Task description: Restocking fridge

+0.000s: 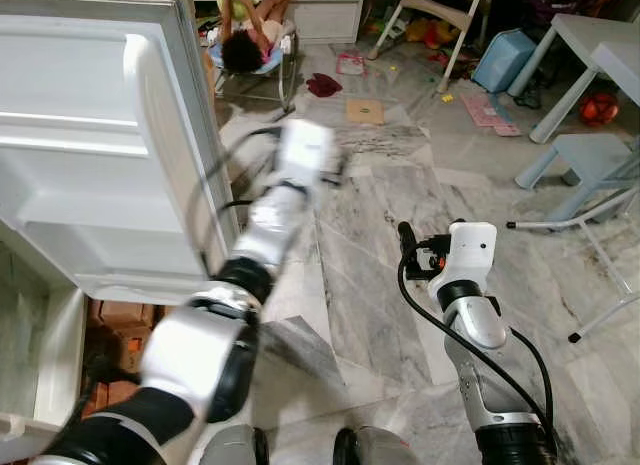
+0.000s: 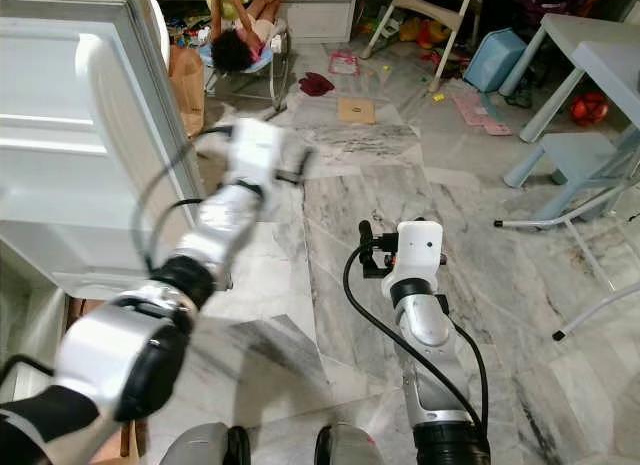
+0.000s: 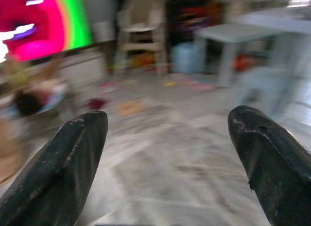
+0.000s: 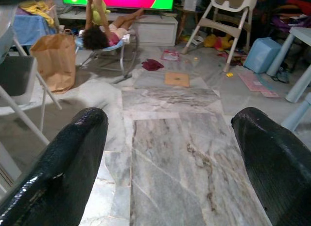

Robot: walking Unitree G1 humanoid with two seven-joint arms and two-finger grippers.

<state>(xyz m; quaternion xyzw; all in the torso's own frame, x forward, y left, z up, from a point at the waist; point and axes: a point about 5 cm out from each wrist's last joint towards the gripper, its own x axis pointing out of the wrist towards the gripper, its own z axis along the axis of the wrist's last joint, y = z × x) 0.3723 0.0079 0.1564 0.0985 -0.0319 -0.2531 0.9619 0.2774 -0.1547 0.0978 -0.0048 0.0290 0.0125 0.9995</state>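
Note:
The white fridge door (image 1: 80, 175) stands open at the left, its inner shelves facing me, and part of the fridge body (image 1: 50, 355) shows at the lower left. My left arm is raised beside the door and blurred; its gripper (image 1: 335, 168) hangs over the marble floor, open, with nothing between its fingers (image 3: 73, 158). My right gripper (image 1: 405, 235) is held out low in front of me over the floor. It is open too, with its fingers (image 4: 73, 158) wide apart and holding nothing.
A person lies in a bouncer chair (image 1: 250, 40) at the back, next to a brown paper bag (image 4: 56, 60). A high chair (image 1: 440, 25), a blue bin (image 1: 503, 57), a grey table (image 1: 600, 45) and a stool (image 1: 590, 160) stand to the right. Cardboard (image 1: 364, 110) lies on the floor.

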